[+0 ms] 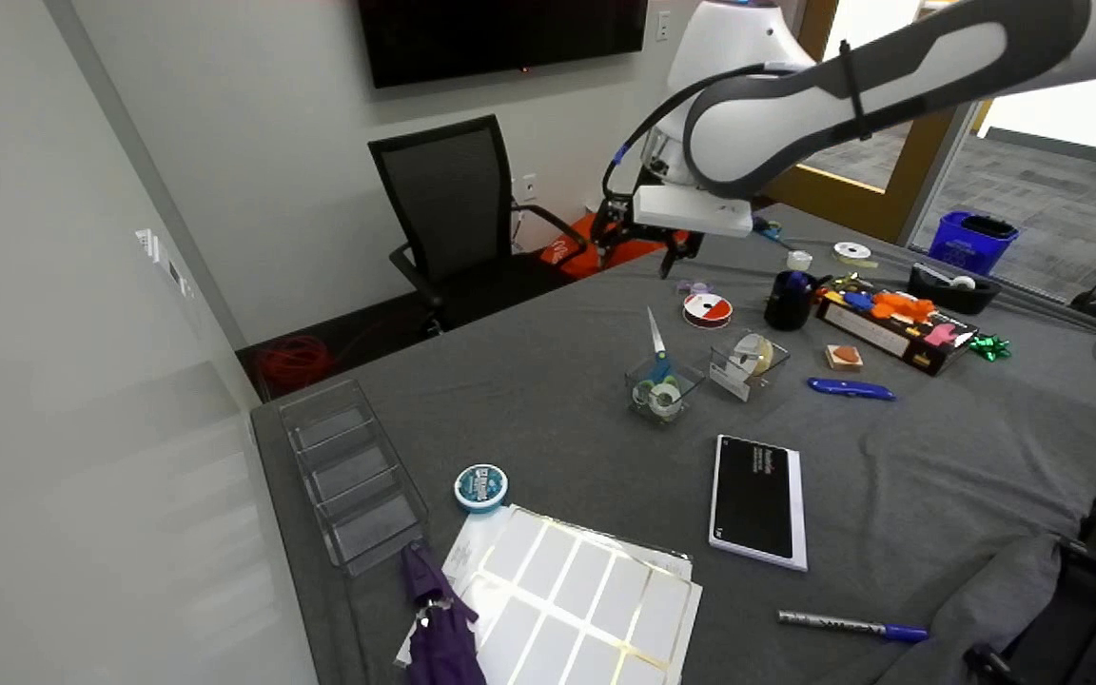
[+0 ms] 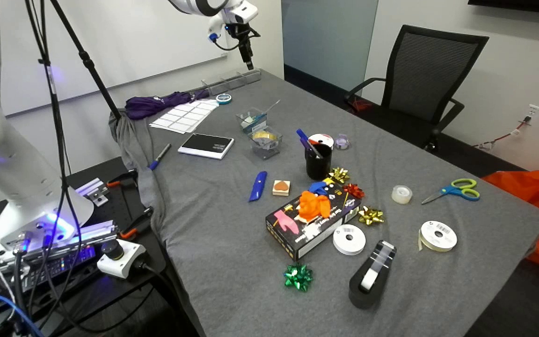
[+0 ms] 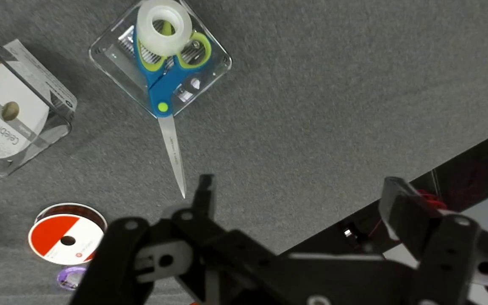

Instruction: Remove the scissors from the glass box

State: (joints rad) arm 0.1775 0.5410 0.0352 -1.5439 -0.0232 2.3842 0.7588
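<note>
The scissors [image 3: 163, 91] have blue and lime-green handles. They stand handles-down in the glass box [image 3: 223, 63], with the silvery blades sticking out past its rim. A whitish tape roll [image 3: 142, 31] lies over part of the handles in the box. Scissors [image 1: 659, 364] and glass box [image 1: 693, 382] also show in an exterior view; the box [image 2: 244, 122] and scissors [image 2: 269, 110] show in another. My gripper [image 3: 301, 180] is open and empty, up above the table. In the wrist view the blade tip lies just left of the left finger. The gripper [image 1: 636, 262] also shows in an exterior view.
Another clear box [image 3: 57, 123] with a ribbon spool stands close beside the glass box. A red-white spool [image 3: 64, 241], a black pen cup [image 1: 786, 309] and a divided clear tray [image 1: 358, 490] are on the table. Other scissors [image 2: 459, 189] lie near a table corner.
</note>
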